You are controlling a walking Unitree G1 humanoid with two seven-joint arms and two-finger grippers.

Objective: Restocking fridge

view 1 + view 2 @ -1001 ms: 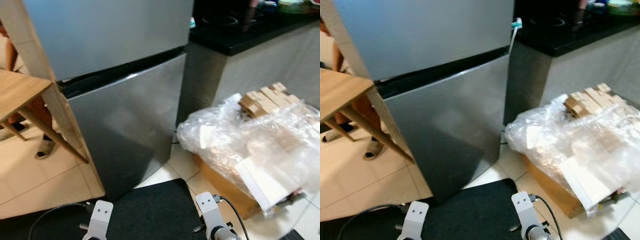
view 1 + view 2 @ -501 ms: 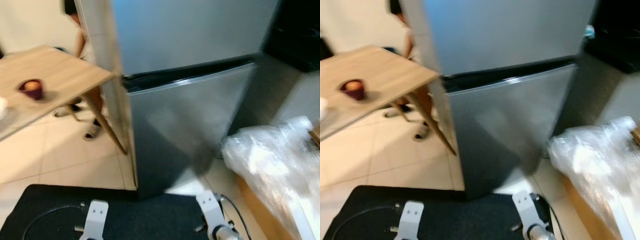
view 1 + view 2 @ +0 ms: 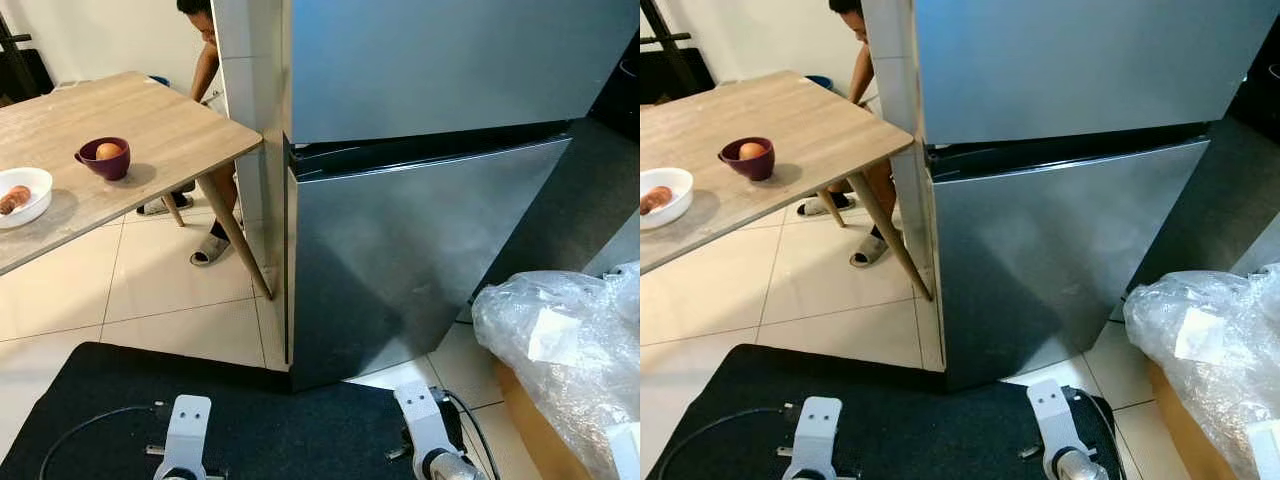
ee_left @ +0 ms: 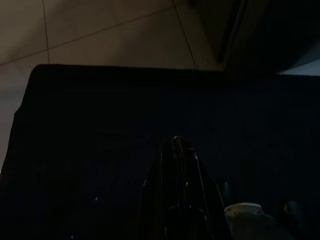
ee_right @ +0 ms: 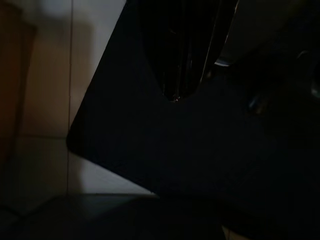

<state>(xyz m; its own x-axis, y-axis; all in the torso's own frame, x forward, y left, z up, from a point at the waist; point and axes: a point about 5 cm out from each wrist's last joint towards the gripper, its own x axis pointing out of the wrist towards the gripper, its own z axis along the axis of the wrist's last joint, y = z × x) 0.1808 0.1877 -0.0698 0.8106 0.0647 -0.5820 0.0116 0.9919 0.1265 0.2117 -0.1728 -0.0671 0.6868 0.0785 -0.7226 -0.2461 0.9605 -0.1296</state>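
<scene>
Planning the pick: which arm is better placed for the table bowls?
Left, tentatively. The maroon bowl and white bowl sit on the wooden table to the robot's left; the fridge is closed, both arms moving.

A desk (image 3: 150,125) is carrying a maroon bowl (image 3: 103,158) and a white bowl (image 3: 24,194). A person (image 3: 210,80) is bending behind it, and a plastic-wrapped box (image 3: 570,350) is sitting beside a black mat (image 3: 250,420).

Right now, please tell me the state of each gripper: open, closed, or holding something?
Left gripper: closed, holding nothing, hanging over the black floor mat.
Right gripper: closed, holding nothing, also over the mat.
</scene>
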